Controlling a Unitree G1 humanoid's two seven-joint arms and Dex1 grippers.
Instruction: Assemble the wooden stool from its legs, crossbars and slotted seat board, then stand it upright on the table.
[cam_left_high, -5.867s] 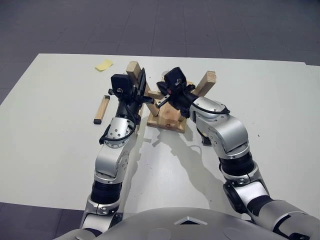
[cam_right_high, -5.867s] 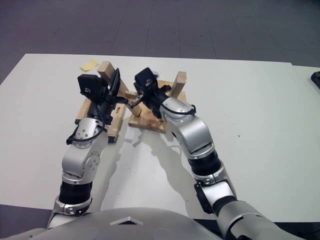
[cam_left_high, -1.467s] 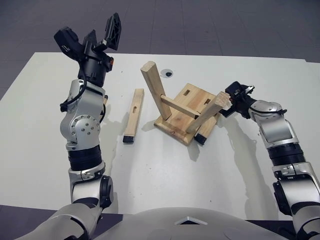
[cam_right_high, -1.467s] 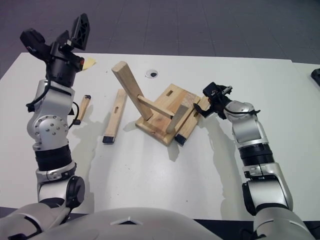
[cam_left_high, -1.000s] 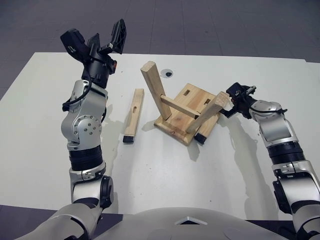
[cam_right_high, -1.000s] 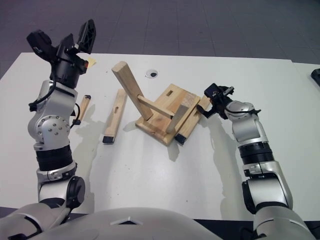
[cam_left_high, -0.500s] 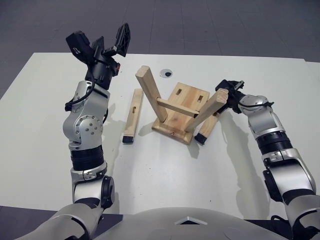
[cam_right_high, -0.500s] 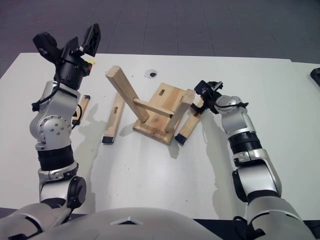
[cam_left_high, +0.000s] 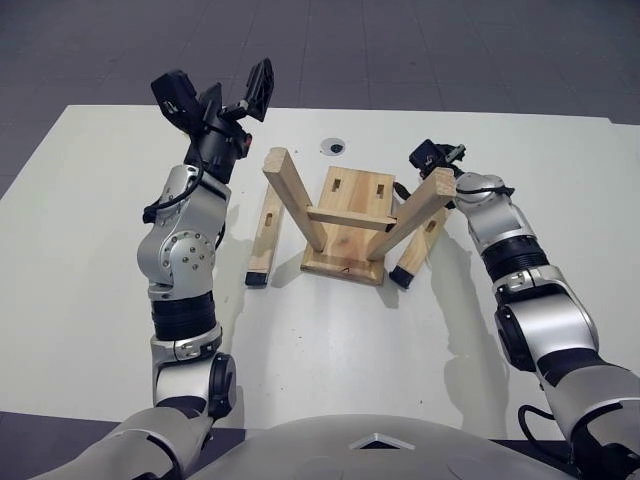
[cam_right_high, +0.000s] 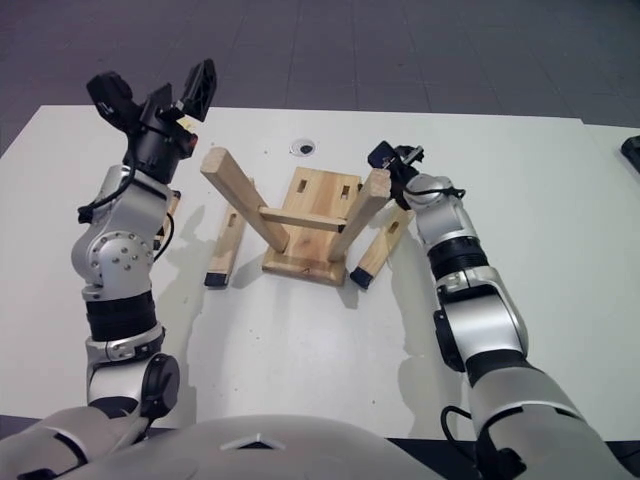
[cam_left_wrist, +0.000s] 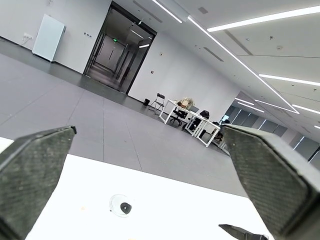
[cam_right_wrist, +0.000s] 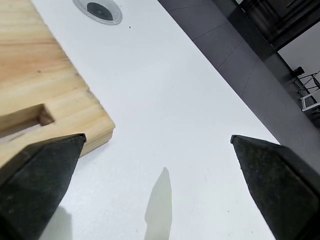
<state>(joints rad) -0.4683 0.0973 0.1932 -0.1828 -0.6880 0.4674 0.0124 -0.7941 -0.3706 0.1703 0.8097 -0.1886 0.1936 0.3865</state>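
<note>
Gaping wide, the right tool (cam_left_high: 436, 160) hangs just beside the stool leg (cam_left_high: 412, 220).

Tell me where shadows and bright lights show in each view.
Left eye view: the stool throws soft shadows on the table. Left wrist view: bright ceiling light strips overhead. Right wrist view: the slot in the seat board is shaded.

Both head eyes look down on the table (cam_left_high: 90, 200); each wrist camera looks outward, sharing the round port (cam_right_wrist: 97, 10).
</note>
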